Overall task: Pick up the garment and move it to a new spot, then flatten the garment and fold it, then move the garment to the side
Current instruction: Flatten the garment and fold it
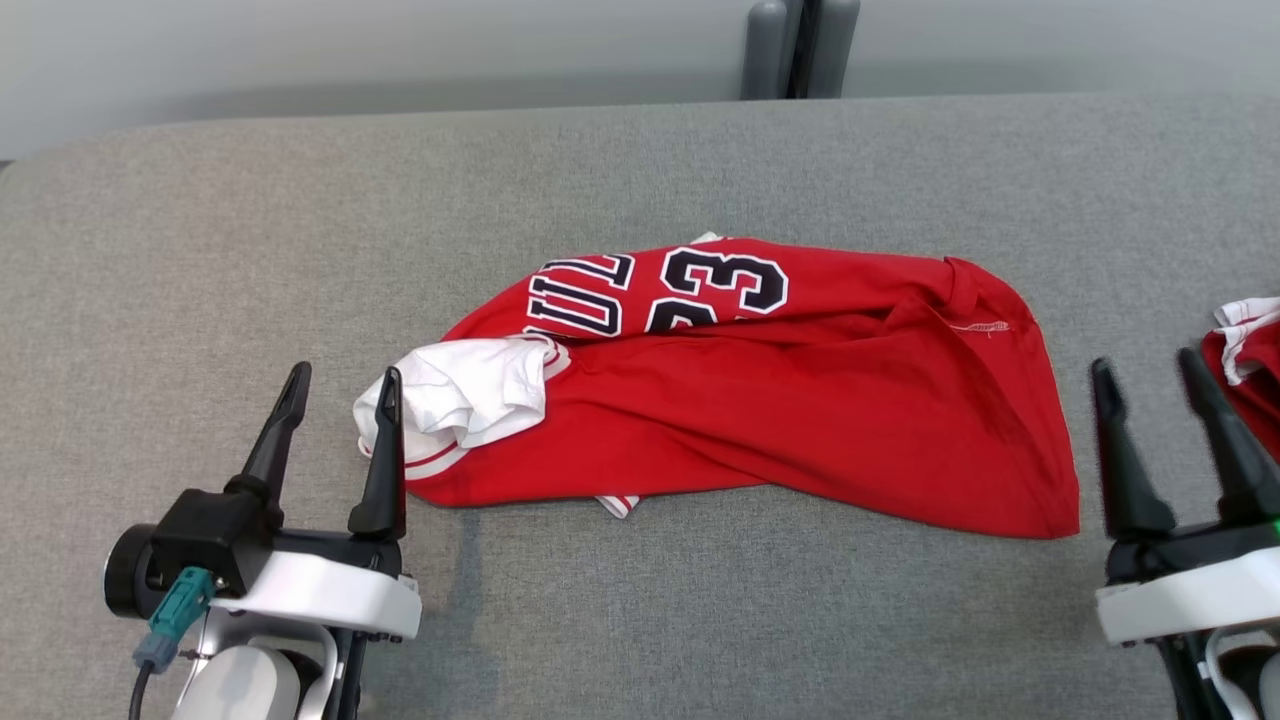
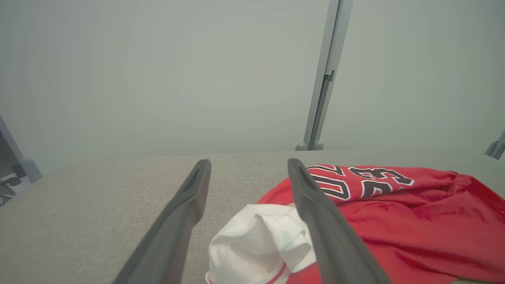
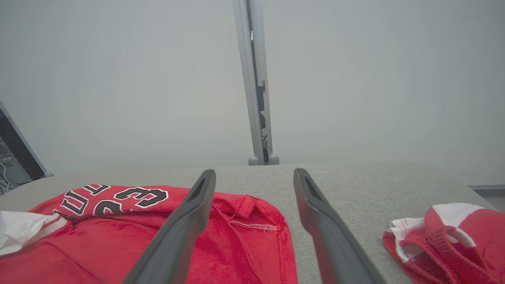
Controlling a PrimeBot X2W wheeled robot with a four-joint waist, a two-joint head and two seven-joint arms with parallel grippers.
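A red garment (image 1: pixel 760 400) with dark numbers and a white sleeve lies crumpled on the grey table (image 1: pixel 640 170), near its middle. In the left wrist view the garment (image 2: pixel 394 213) spreads to the right, its white sleeve under my right-hand finger. My left gripper (image 1: pixel 340 385) stands open at the garment's left end, its inner fingertip over the white sleeve. My right gripper (image 1: pixel 1145 368) stands open just right of the garment's right edge, holding nothing. In the right wrist view the garment (image 3: pixel 118 228) lies to the left and under the left finger.
A second red and white cloth (image 1: pixel 1250 350) lies at the table's right edge, close to my right gripper; it is bunched in the right wrist view (image 3: pixel 446 236). A grey post (image 1: pixel 800 45) stands behind the table's far edge. Bare table stretches behind and left of the garment.
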